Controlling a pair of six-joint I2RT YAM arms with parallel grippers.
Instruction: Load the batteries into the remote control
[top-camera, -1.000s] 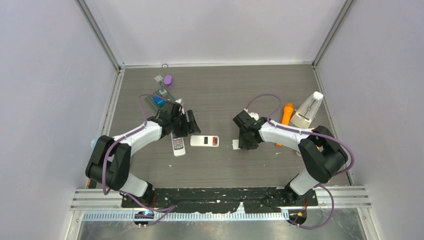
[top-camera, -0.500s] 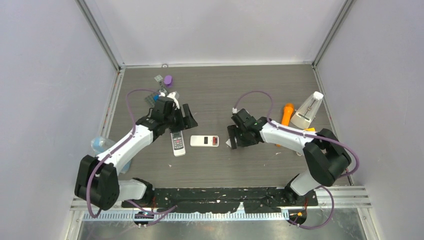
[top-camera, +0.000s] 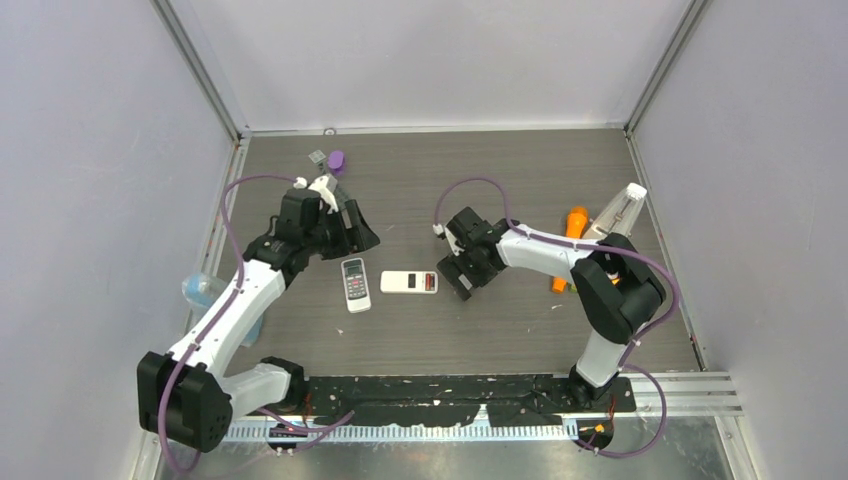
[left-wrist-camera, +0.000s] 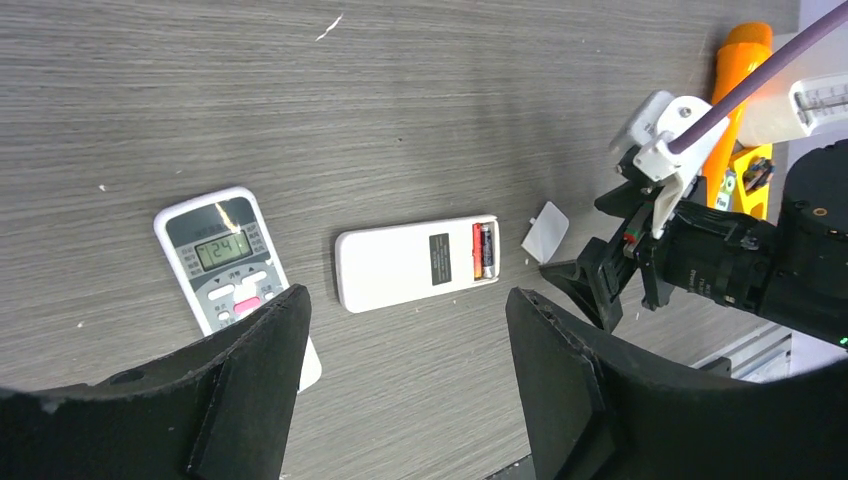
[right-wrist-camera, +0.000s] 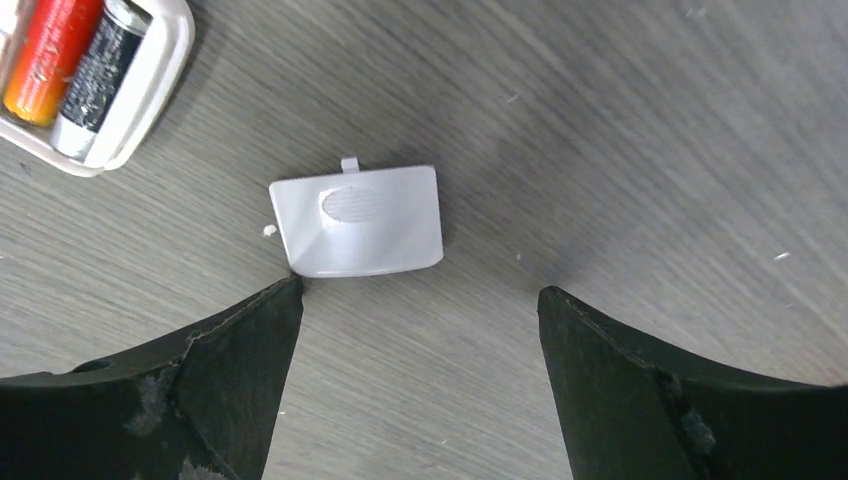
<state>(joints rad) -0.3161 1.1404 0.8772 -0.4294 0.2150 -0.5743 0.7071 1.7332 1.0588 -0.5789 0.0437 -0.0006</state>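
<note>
Clearly two batteries (left-wrist-camera: 483, 250) lie in the white remote (left-wrist-camera: 400, 268); beside it the second remote (left-wrist-camera: 228, 262) shows 24. Wide and empty are the left gripper (left-wrist-camera: 405, 300) and right gripper (right-wrist-camera: 418, 290).

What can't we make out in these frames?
- Batteries: cut by the right wrist view's edge; polarity marks too small in the left wrist view.
- Battery cover: hidden under the right gripper in the top view.
- Display remote, lower end: behind a finger of the left gripper, left wrist view.
</note>
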